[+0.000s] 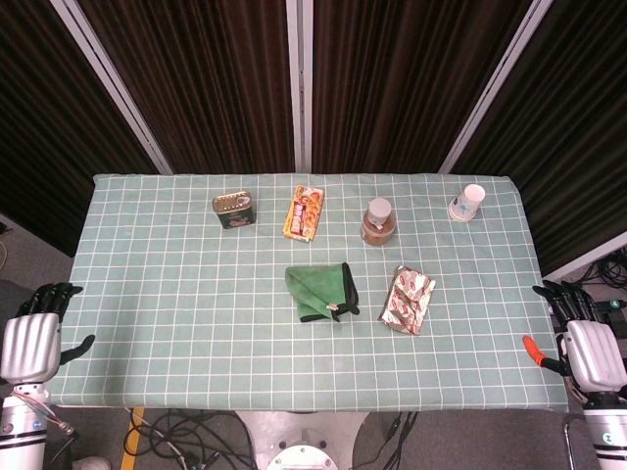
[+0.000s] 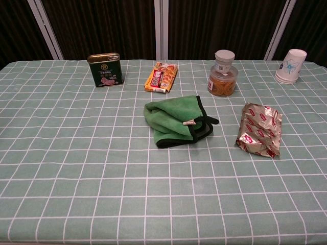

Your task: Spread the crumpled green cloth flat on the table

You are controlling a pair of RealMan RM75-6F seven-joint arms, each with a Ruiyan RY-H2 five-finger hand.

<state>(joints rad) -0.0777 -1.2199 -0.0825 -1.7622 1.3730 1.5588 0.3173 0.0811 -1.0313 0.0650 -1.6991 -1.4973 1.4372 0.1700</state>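
From the head view, the green cloth [image 1: 320, 291] lies bunched and folded in the middle of the table [image 1: 176, 294]. The left hand [image 1: 31, 338] and right hand [image 1: 586, 343] wait at the sides, fingers apart, holding nothing.

From the chest view, the cloth has a dark edge and a tiny tag [image 2: 188, 122]. Its writing is too small to read.

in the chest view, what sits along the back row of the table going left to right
green tin → orange snack pack → jar with a grey lid → white paper cup
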